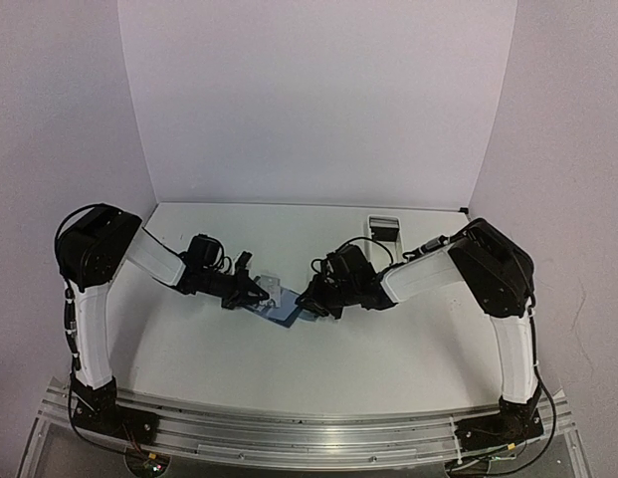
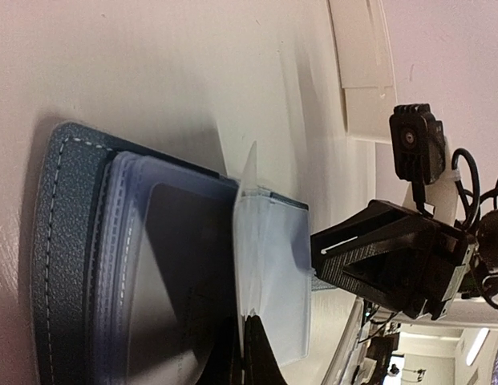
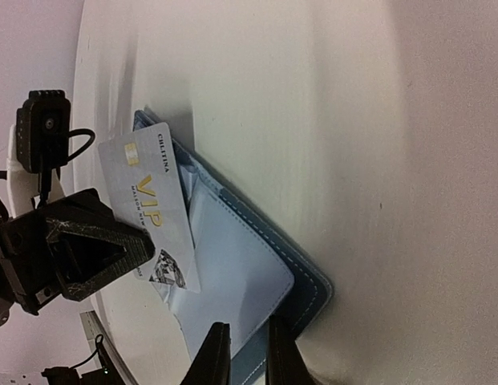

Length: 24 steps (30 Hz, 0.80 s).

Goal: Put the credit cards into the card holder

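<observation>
Only right wrist shows VIP card [image 3: 148, 208] face, left pincer [image 2: 244, 346] pinching it, right pincer [image 3: 249, 354] nipping card holder [image 3: 242, 258] edge.

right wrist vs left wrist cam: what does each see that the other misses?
Right wrist only: the printed face of the VIP card, and the left gripper pinching it. Left wrist only: that card edge-on, stacked clear sleeves, and the right gripper head-on. Both: the open card holder on the table.
</observation>
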Available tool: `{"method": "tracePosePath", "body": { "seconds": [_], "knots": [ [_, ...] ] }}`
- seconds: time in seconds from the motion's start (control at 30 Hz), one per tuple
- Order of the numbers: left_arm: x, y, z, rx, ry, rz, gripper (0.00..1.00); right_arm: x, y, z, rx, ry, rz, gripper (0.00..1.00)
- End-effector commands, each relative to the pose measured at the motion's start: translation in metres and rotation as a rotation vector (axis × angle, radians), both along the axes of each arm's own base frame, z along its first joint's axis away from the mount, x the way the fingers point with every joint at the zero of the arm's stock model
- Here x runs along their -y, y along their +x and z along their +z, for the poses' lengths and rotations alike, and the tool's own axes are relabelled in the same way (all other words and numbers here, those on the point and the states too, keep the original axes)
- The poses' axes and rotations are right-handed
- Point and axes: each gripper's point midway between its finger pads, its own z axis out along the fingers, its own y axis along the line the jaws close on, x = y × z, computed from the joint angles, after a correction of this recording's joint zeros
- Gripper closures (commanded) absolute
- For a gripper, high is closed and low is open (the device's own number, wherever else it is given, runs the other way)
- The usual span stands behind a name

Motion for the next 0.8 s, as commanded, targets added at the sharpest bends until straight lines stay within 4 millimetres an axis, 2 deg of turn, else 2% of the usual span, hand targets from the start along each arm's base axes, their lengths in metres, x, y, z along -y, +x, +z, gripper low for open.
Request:
{"method": "tracePosePath", "body": {
  "seconds": [0.0,0.07,0.1,0.37,0.6,0.77],
  "knots": [
    [-0.010,-0.014,-0.005,0.036,0.043,-0.075,1.00,0.004,-0.033,-0.043,-0.134,-0.071,0.043,0.87],
    [-0.002,-0.020,-0.001,0.036,-0.010,-0.123,1.00,0.002,-0.032,-0.047,-0.138,-0.071,0.048,0.87],
    [-0.001,-0.023,-0.005,0.006,-0.008,-0.134,1.00,0.001,-0.032,-0.049,-0.141,-0.073,0.047,0.87],
    [-0.009,-0.056,-0.021,-0.179,0.009,-0.174,1.00,0.005,-0.029,-0.060,-0.150,-0.091,0.015,0.87],
    [-0.010,-0.064,-0.019,-0.261,0.013,-0.203,1.00,0.005,-0.025,-0.060,-0.134,-0.097,0.007,0.87],
    [-0.008,-0.063,-0.022,-0.289,0.009,-0.210,1.00,0.002,-0.022,-0.058,-0.115,-0.097,0.020,0.87]
  ]
}}
